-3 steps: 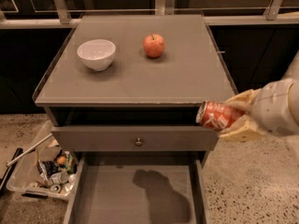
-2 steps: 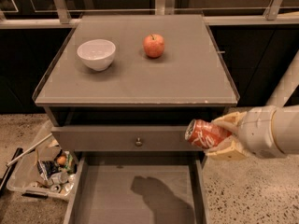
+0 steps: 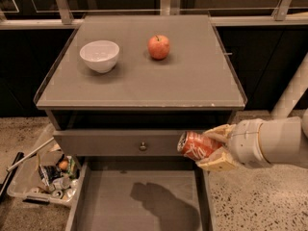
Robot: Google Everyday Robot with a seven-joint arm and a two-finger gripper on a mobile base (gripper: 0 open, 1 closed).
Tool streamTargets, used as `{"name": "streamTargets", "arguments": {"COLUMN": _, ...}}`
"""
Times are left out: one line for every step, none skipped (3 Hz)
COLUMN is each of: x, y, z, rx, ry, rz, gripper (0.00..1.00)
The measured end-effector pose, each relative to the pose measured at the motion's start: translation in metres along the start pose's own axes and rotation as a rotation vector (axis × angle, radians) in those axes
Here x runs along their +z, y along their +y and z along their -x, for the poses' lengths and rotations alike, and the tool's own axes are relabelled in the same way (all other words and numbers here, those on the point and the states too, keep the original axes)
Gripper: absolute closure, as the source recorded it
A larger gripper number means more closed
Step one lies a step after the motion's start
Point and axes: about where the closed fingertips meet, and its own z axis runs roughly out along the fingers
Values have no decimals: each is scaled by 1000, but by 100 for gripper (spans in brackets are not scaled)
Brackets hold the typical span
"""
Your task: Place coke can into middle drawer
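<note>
View from above and in front of a grey cabinet [image 3: 192, 85] with a flat top and a slightly raised rim. On the top, toward the back left, a white bowl [image 3: 99, 56], upright. To the right of the bowl and well apart from it, a round red apple [image 3: 159, 46] with a short stem. Under the top, a dark gap, then a closed grey drawer front [image 3: 96, 143] with a small round knob [image 3: 142, 146] at its centre. Below that, pulled out toward the viewer, the middle drawer [image 3: 108, 196]: wide, shallow and grey, with low side walls, a smooth floor and a dark shadow [image 3: 161, 206] across the right half of the floor. Reaching in from the right edge, a thick, pale robot arm [image 3: 274, 141] ending in the gripper [image 3: 212, 148], its tan fingers [image 3: 219, 131] clamped on the coke can [image 3: 195, 146], one above and one below. Coke can red with white lettering, tipped onto its side, silver end pointing left. Held in the air in front of the right end of the knobbed drawer front, over the right rear corner of the open drawer, clear of the drawer floor. On the speckled floor [image 3: 255, 201] left of the drawer, a clear plastic bin [image 3: 29, 186] of small cans and odds and ends, with a thin rod leaning across it.
</note>
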Motion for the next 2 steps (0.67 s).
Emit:
{"name": "streamTargets", "arguments": {"x": 32, "y": 17, "z": -3, "rx": 5, "ry": -9, "rz": 38, "gripper": 100}}
{"name": "streamTargets", "arguments": {"x": 88, "y": 40, "z": -14, "rx": 44, "ry": -36, "rz": 86, "gripper": 100}}
